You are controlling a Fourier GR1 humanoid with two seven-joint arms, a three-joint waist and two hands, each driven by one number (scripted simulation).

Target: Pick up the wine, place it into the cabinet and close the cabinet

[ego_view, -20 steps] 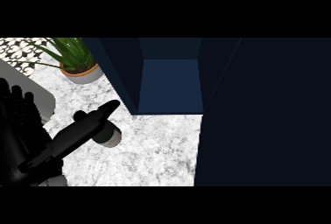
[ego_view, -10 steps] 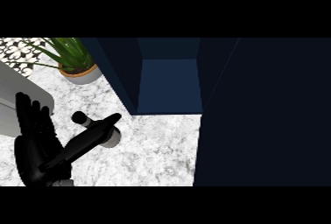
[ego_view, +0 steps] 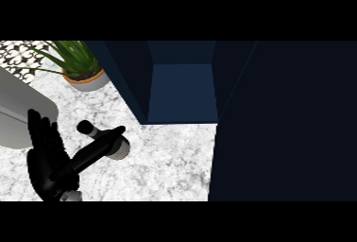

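As I look steeply down from the head view, I log the following.

Item one: left hand [ego_view: 47, 165], black, at about eight o'clock of the view. Its fingers [ego_view: 42, 130] stand straight and spread, pointing toward twelve; the thumb juts toward two o'clock, its tip lying over the bottle. Nothing is curled round anything, so I record the hand as unclenched and holding nothing.

Item two: wine [ego_view: 115, 146], a bottle seen nearly end-on, on the marble counter [ego_view: 160, 165] just at the hand's three o'clock side. I see a pale rounded body under the thumb tip and a small dark round cap at its eleven o'clock. Whether the thumb actually touches the bottle I cannot tell.

Item three: cabinet [ego_view: 181, 90], dark blue, at twelve to one o'clock, standing open with its lighter blue interior floor showing. Its door [ego_view: 286, 123] fills the whole three o'clock side of the view as a broad dark panel. The bottle is outside the cabinet, well apart from its opening, toward seven o'clock of it.

Item four: potted plant [ego_view: 80, 66], green leaves in a tan pot, at eleven o'clock.

Item five: grey rounded object [ego_view: 17, 113] at nine o'clock, partly behind the fingers; I cannot identify it.

Item six: right hand, not visible to me.
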